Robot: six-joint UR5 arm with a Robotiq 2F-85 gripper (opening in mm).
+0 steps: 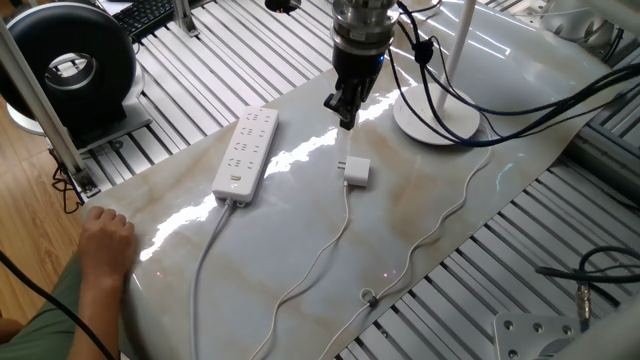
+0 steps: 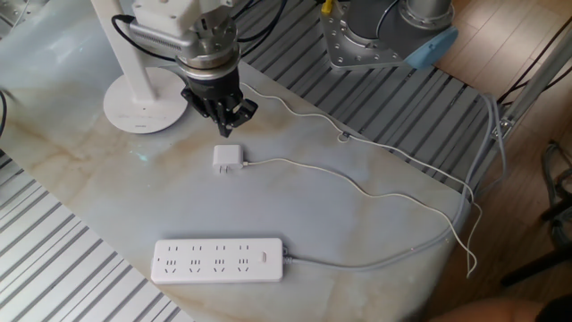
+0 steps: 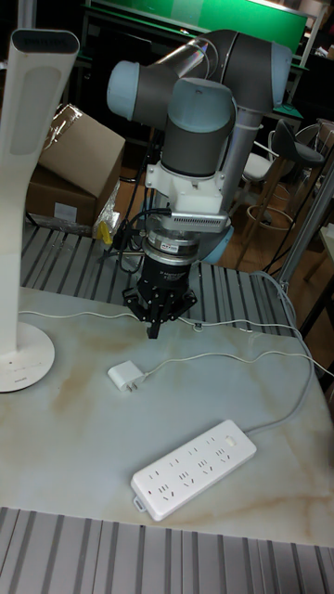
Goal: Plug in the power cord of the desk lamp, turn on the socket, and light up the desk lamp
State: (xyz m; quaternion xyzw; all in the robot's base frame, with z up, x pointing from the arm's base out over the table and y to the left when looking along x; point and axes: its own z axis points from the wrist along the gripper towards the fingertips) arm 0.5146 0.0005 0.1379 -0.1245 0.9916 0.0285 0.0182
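Observation:
The power cord's small white plug block (image 1: 357,171) (image 2: 225,158) (image 3: 122,375) lies flat on the marble tabletop, and its thin wavy cable (image 1: 440,225) (image 2: 357,183) trails off toward the table edge. My gripper (image 1: 345,108) (image 2: 228,121) (image 3: 155,327) hangs well above the table, a short way behind the plug and apart from it. Its black fingers are closed to a point, with nothing held. The socket, a long white power strip (image 1: 246,153) (image 2: 217,259) (image 3: 193,469), lies apart from the plug. The desk lamp's round base (image 1: 436,120) (image 2: 146,101) stands near the gripper.
A black round fan-like device (image 1: 75,65) stands off the table's left side. A person's hand (image 1: 105,240) rests at the table's near left edge. The arm's mounting base (image 2: 375,36) sits behind the table, and a cardboard box (image 3: 74,158) is behind the lamp pole (image 3: 28,139).

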